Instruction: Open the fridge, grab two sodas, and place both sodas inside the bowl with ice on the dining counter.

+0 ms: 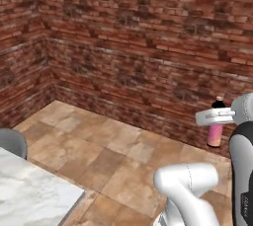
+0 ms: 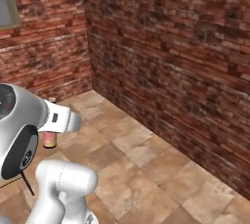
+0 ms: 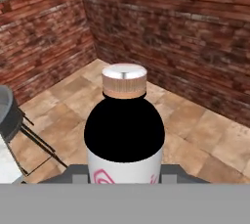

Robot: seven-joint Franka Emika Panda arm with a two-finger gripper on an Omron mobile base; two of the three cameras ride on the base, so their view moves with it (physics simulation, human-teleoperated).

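One soda (image 3: 124,135) stood upright, clear of the floor, clamped in the pincer (image 1: 216,117). Up close it showed a pale silvery cap over a tan collar, a black rounded shoulder, and a white label with pink marks below. In the left base view the same bottle (image 1: 216,132) appeared at about three o'clock, with a dark top and a pink lower body. A corner of the marble tabletop (image 1: 29,190) lay at seven o'clock.
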